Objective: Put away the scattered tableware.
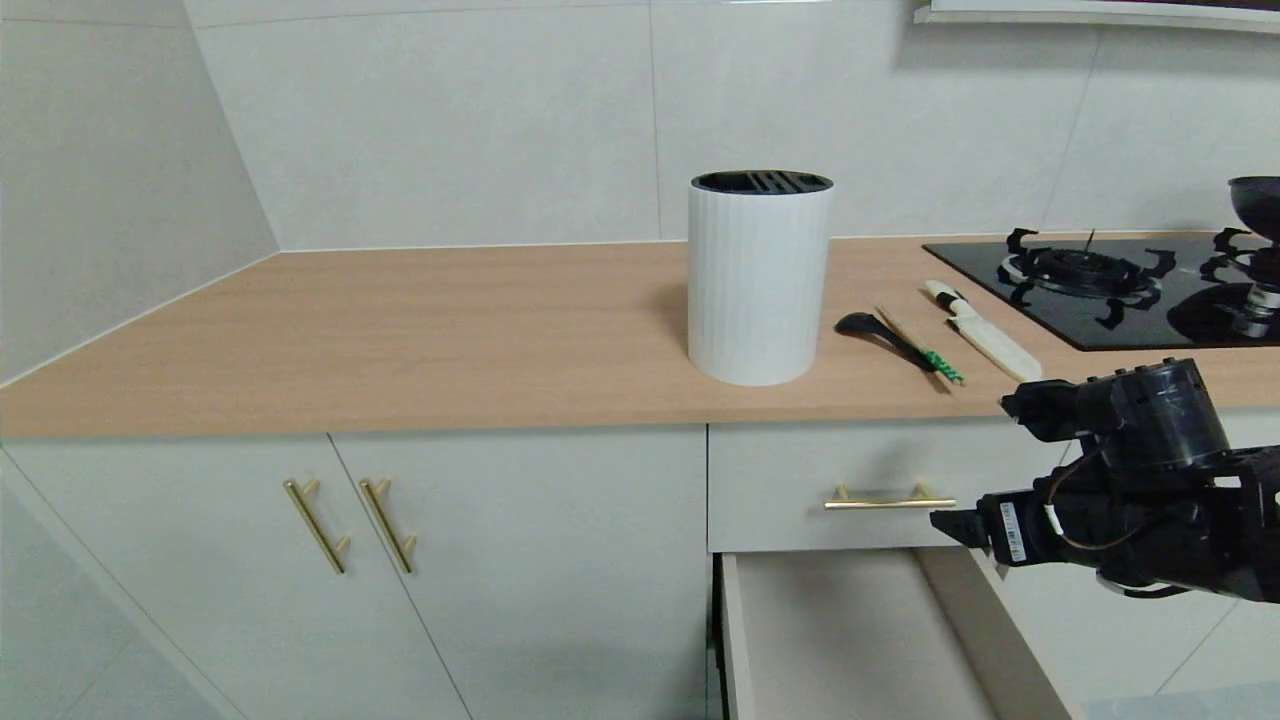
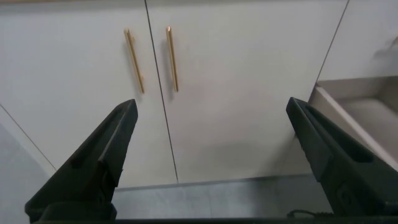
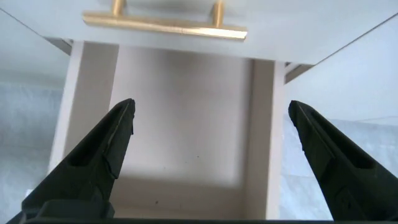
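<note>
My right claw [image 3: 209, 107] is open and empty by the open drawer [image 1: 850, 640], lower right of the frame; my left claw [image 2: 211, 104] is open too. I think I must rise to the surface [image 1: 450, 340] and pinch one handle low. The black spoon [image 1: 880, 333], thin chopsticks [image 1: 915, 347] and pale knife [image 1: 985, 335] lie flat right of centre.

Wooden countertop [image 1: 400, 330] carries holder [image 1: 760, 285] (white), ladle [image 1: 858, 323], chopsticks [image 1: 938, 362], knife [image 1: 985, 340].
</note>
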Motion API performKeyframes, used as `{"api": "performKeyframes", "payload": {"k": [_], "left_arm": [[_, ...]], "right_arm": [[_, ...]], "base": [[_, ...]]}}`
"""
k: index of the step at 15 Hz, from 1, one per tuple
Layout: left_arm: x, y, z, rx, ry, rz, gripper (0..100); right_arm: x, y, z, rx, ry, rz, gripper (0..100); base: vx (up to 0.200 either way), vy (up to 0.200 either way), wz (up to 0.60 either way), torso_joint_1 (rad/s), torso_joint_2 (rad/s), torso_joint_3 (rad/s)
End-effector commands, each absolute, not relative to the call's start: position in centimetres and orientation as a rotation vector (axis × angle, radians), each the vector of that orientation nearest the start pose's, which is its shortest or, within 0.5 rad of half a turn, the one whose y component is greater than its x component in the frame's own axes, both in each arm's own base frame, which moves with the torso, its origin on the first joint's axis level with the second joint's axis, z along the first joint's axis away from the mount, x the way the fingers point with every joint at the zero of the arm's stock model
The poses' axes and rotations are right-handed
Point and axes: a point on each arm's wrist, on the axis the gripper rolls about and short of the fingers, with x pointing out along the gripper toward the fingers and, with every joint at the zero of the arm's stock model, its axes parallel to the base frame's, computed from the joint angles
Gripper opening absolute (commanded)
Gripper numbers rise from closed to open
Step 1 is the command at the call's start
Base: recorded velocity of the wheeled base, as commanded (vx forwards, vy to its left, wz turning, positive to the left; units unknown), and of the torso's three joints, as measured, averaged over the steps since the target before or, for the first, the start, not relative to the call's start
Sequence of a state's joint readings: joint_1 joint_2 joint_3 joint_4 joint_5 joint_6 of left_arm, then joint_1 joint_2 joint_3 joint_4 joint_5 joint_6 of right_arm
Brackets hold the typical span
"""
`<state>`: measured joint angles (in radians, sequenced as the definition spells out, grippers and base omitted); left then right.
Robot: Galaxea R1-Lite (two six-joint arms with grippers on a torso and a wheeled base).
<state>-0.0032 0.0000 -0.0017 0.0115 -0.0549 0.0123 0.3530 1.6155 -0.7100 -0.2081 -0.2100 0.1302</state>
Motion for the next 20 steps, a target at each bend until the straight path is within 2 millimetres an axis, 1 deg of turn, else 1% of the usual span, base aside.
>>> {"api": "performKeyframes", "payload": {"k": [1, 5, 7, 8, 9, 11, 12, 13, 14, 15, 17, 19, 20], "left_arm": [[-2.3, -0.1, 7.5, 0.012, 0.010, -0.058, 100], [-2.3, -0.1, 7.5, 0.012, 0.010, -0.058, 100], [-2.3, -0.1, 7.5, 0.012, 0.010, -0.058, 100], [-2.3, -0.1, 7.5, 0.012, 0.010, -0.058, 100], [-2.3, -0.1, 7.5, 0.012, 0.010, -0.058, 100], [-2.3, -0.1, 7.5, 0.012, 0.010, -0.058, 100], [-2.3, -0.1, 7.5, 0.012, 0.010, -0.058, 100], [-2.3, -0.1, 7.5, 0.012, 0.010, -0.058, 100], [-2.3, -0.1, 7.5, 0.012, 0.009, -0.058, 100], [-2.3, -0.1, 7.5, 0.012, 0.010, -0.058, 100], [-2.3, -0.1, 7.5, 0.012, 0.010, -0.058, 100], [-2.3, -0.1, 7.5, 0.012, 0.010, -0.058, 100], [-2.3, -0.1, 7.5, 0.012, 0.009, -0.058, 100]], "right_arm": [[24.5, 8.5, 14.3, -0.069, 0.678, 0.093, 100], [24.4, 8.5, 14.3, -0.072, 0.676, 0.095, 100], [23.5, 8.4, 15.9, -0.105, 0.616, 0.120, 100], [23.4, 8.4, 16.3, -0.111, 0.598, 0.121, 100], [23.5, 8.4, 17.9, -0.107, 0.542, 0.130, 100], [24.7, 8.8, 20.0, -0.103, 0.487, 0.133, 100], [25.3, 9.1, 20.7, -0.140, 0.460, 0.144, 100], [26.5, 9.5, 21.8, -0.160, 0.420, 0.149, 100], [27.5, 9.7, 22.4, -0.151, 0.401, 0.143, 100], [28.0, 9.9, 22.7, -0.139, 0.390, 0.139, 100], [28.8, 10.3, 22.1, -0.104, 0.418, 0.133, 100], [29.8, 10.7, 21.9, -0.035, 0.489, 0.113, 100], [29.9, 10.8, 22.1, -0.011, 0.513, 0.103, 100]], "base": [[0.000, 0.000, 0.00, 0.193, -0.47, -0.276], [0.000, 0.000, 0.00, 0.205, -0.48, -0.281], [0.000, 0.000, 0.00, 0.110, -0.25, -0.142], [0.000, 0.000, 0.00, 0.056, -0.09, -0.066], [0.000, 0.000, 0.00, 0.027, -0.07, -0.036], [0.000, 0.000, 0.00, 0.000, 0.00, 0.000], [0.000, 0.000, 0.00, 0.000, 0.00, 0.000], [0.000, 0.000, 0.00, 0.000, 0.00, 0.000], [0.000, 0.000, 0.00, 0.000, 0.00, 0.000], [0.000, 0.000, 0.00, 0.000, 0.00, 0.000], [0.000, 0.000, 0.00, 0.000, 0.00, 0.000], [0.000, 0.000, 0.00, 0.000, 0.00, 0.000], [0.000, 0.000, 0.00, 0.000, 0.00, 0.000]]}}
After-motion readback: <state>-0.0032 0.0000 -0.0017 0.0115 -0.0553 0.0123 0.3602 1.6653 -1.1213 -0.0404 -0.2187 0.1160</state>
